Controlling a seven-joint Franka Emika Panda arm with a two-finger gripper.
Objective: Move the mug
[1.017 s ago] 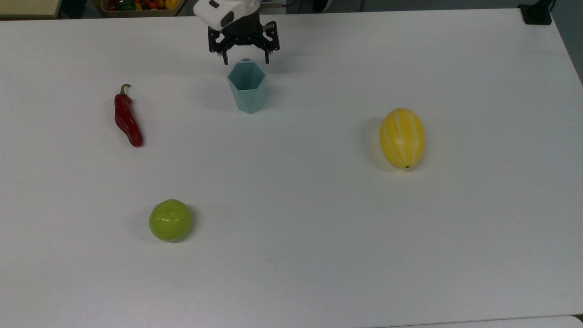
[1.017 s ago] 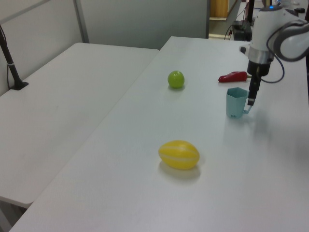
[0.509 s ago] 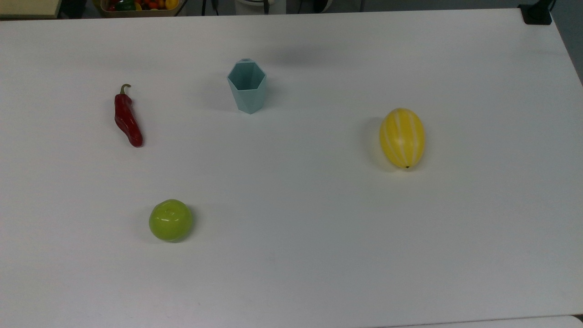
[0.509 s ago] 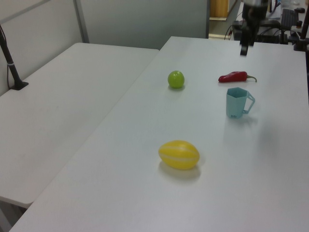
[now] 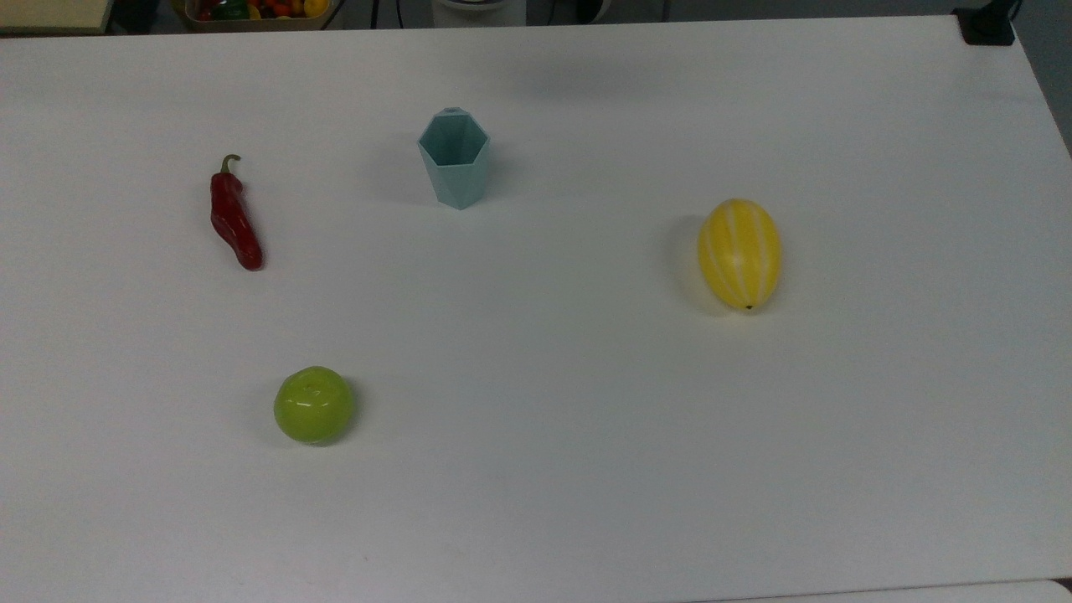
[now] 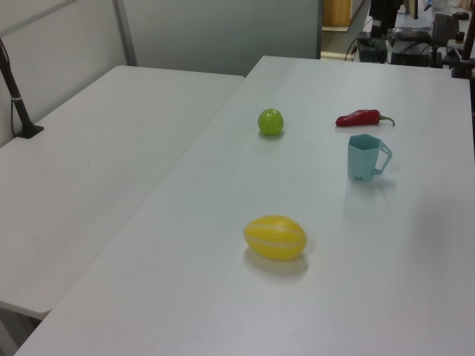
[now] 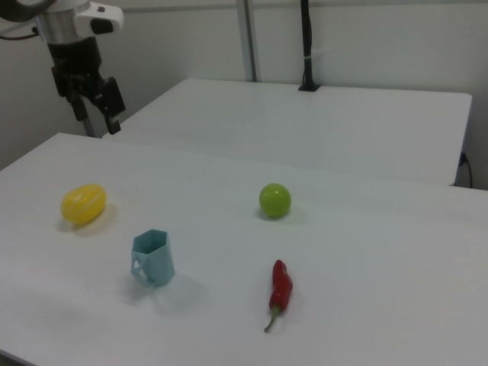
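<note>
Mug (image 5: pixel 454 159) upright (table (image 5: pixel 586 435)); untouched

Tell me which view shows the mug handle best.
Left view: the mug stands side-on, its handle loop open toward the left view's right. Top view gives the rim and just the handle's tip; right view has the handle against the body.
</note>
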